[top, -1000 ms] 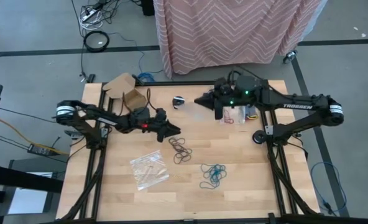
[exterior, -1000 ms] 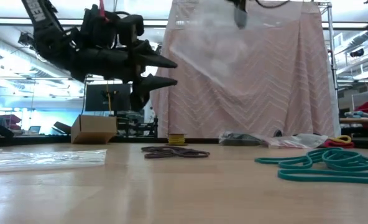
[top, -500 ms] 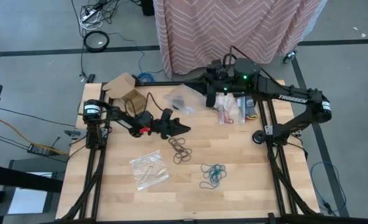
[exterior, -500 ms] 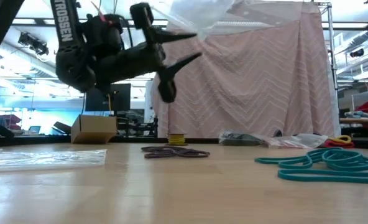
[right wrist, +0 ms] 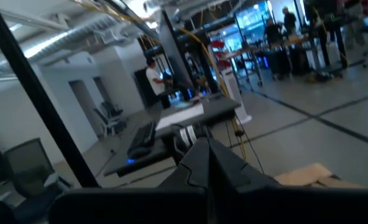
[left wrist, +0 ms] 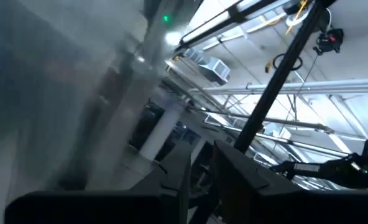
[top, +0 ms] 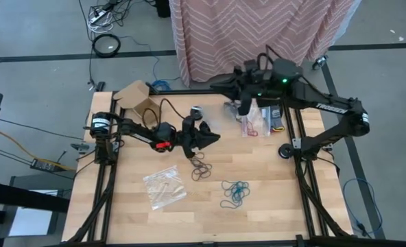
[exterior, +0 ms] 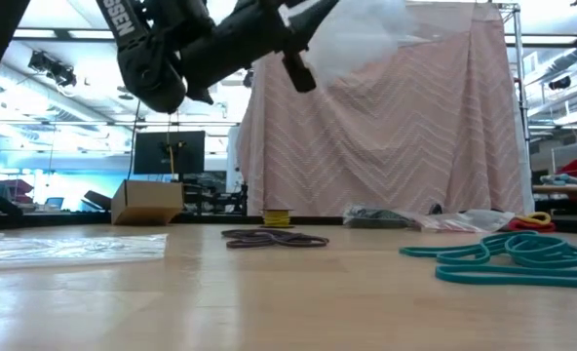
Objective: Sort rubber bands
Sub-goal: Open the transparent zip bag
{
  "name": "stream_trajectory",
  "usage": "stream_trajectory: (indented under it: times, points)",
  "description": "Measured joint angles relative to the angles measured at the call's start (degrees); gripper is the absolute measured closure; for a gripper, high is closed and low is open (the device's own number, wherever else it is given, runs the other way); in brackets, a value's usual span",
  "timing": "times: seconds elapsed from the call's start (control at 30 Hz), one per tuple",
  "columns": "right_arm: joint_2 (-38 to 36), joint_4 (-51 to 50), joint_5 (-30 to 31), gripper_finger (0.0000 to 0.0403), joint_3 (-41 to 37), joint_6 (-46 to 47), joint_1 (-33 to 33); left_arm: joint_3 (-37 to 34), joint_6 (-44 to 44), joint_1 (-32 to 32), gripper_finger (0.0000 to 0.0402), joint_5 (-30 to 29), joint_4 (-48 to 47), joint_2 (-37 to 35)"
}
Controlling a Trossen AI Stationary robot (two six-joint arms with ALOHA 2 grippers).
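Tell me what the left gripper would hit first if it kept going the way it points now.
Probably the clear crinkly plastic bag held up in the air ahead of the left gripper. In the low view the gripper angles upward at the bag; depth is unclear, so it might pass beside it.

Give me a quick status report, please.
Left gripper raised mid-table beside clear bag. Right gripper shut, far edge. Rubber bands lying on table. Nothing blocking.

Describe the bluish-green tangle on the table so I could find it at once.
Start at the wooden table seen from above and look a little right of its middle, toward the near edge. There lies a loose heap of teal rubber bands. The dark brown rubber bands nearby lie farther back and left; only this heap is teal.
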Motion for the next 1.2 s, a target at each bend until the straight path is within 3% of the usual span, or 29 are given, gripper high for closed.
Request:
stream_trajectory:
  times: [0.2,0.33,0.47,0.57,0.77,0.9,1.07,1.2]
  points:
    - [-2.91,-3.94,0.0,0.0403,0.02,-0.04,-0.04,-0.23,-3.85,-0.48,0.0306,2.84,-4.44,-0.02]
    - [-5.22,-25.79,2.2,0.0403,0.02,-3.64,-0.1,-2.13,-9.14,-1.28,0.0311,7.15,-7.21,0.0]
    - [-5.97,-50.8,5.78,0.0403,-2.44,-5.41,-0.72,-4.74,-11.43,-3.07,0.0324,7.74,-6.29,0.0]
    - [-6.24,-57.18,4.13,0.0402,-9.8,-4.92,-0.84,-6.45,-12.71,-4.67,0.0332,6.07,-0.52,-0.12]
    - [-10.15,-41.28,-5.61,0.037,-34.3,2.65,0.71,-9.37,-7.18,-8.47,0.0345,0.82,-5.45,-8.82]
    - [-10.6,-23.88,-9.13,0.032,-49.06,11.26,1.49,-9.39,1.85,-10.48,0.0346,-3.51,-23.89,-19.2]
    - [-8.56,-10.56,-7.69,0.0254,-59.23,18.08,1.81,-5.97,14.07,-12.49,0.0346,-14.36,-53.72,-32.11]
    - [-6.47,-6.9,-1.23,0.0221,-60.96,11.7,3.27,-4.7,18.72,-12.94,0.0346,-19.43,-65.66,-37.43]
